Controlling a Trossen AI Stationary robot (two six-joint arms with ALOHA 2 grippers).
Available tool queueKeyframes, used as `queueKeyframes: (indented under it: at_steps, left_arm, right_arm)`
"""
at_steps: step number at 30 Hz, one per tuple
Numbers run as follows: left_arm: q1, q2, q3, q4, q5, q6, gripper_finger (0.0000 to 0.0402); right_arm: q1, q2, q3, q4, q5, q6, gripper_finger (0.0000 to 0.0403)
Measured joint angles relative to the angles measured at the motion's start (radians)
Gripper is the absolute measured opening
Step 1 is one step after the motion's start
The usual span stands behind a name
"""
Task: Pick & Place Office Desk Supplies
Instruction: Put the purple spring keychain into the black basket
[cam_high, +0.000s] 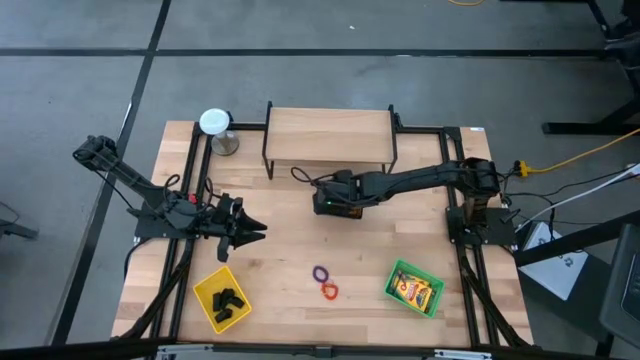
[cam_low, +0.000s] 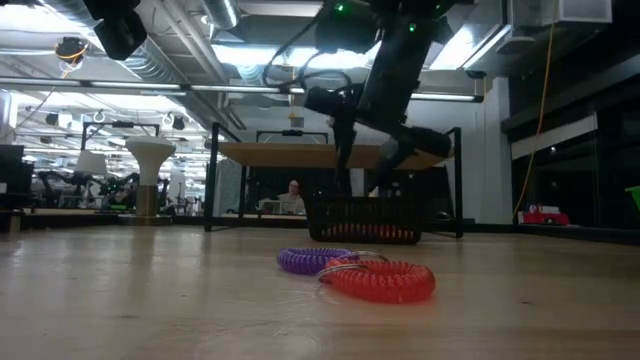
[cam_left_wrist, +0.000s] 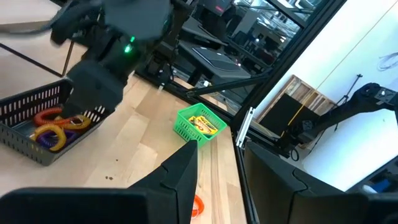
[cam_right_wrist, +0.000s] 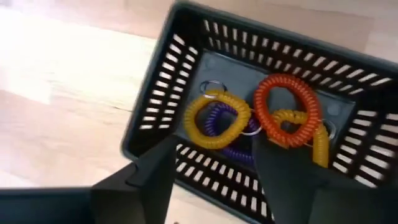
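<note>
The wooden counter carries purple and red rings near its front edge. The right end effector is spread wide above the basket of rings. The left end effector is parted, empty. A workshop is seen behind.

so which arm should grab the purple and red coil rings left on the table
Right, probably. Its end effector hangs open over the black basket, where the other coils lie. The purple ring and red ring lie just in front.

Grey concrete floor, bright ceiling strip lights, distant desks, seated person.
</note>
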Motion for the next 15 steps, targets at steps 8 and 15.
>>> queueKeyframes:
  at_steps: [8, 15]
  left_arm:
    - [0.000, 0.000, -0.001, 0.000, 0.000, -0.001, 0.0127]
    - [0.000, 0.000, -0.001, 0.000, 0.000, 0.006, 0.0127]
  right_arm:
    - [0.060, -0.056, 0.001, 0.311, -0.015, -0.086, 0.0222]
    - [0.186, -0.046, 0.002, 0.325, -0.080, -0.139, 0.0196]
